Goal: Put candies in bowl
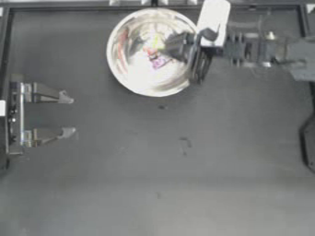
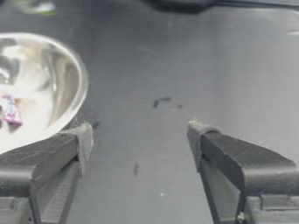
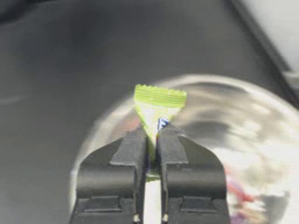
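Gripping a yellow-green candy (image 3: 156, 109), right end effector (image 3: 151, 133) hovers over bowl (image 1: 132, 80), seemingly on dark table (image 1: 154, 175).

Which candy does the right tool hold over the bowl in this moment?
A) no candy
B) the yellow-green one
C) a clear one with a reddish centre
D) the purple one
B: in the right wrist view, the right tool is shut on the yellow-green candy, whose wrapper end sticks out above the bowl.
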`<action>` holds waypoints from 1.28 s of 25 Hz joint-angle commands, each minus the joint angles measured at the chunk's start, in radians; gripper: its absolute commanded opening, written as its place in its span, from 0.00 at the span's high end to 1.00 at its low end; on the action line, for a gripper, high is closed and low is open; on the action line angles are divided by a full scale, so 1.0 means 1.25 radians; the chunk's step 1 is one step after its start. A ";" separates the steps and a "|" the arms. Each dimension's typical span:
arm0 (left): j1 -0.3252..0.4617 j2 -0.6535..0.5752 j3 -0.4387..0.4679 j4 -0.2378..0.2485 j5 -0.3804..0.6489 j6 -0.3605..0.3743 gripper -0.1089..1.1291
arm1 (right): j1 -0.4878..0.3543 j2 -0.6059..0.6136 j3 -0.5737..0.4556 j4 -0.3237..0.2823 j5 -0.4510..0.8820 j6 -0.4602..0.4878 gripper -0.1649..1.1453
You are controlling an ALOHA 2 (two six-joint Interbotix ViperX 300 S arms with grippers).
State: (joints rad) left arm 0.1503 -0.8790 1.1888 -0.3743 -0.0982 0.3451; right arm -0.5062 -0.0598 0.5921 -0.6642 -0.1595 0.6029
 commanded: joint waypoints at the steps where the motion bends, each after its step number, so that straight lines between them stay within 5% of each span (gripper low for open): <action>1: 0.000 0.009 -0.017 -0.002 -0.009 -0.001 0.13 | -0.052 0.047 -0.026 0.001 -0.072 0.001 0.60; 8: 0.001 0.010 -0.017 -0.011 -0.009 -0.009 0.13 | -0.069 0.151 -0.082 -0.002 -0.107 0.002 0.54; 15: 0.002 0.011 -0.016 -0.011 -0.009 -0.007 0.13 | -0.067 0.167 -0.087 -0.028 -0.104 0.002 0.04; 19: 0.004 0.011 -0.017 -0.011 -0.009 -0.007 0.13 | -0.066 0.161 -0.086 -0.028 -0.104 0.004 0.13; 32: 0.007 0.011 -0.023 -0.011 -0.009 -0.005 0.13 | 0.032 -0.052 0.017 -0.023 -0.103 0.007 0.11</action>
State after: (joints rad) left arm 0.1565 -0.8774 1.1873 -0.3866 -0.1028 0.3375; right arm -0.4817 -0.0583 0.6105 -0.6964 -0.2853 0.6090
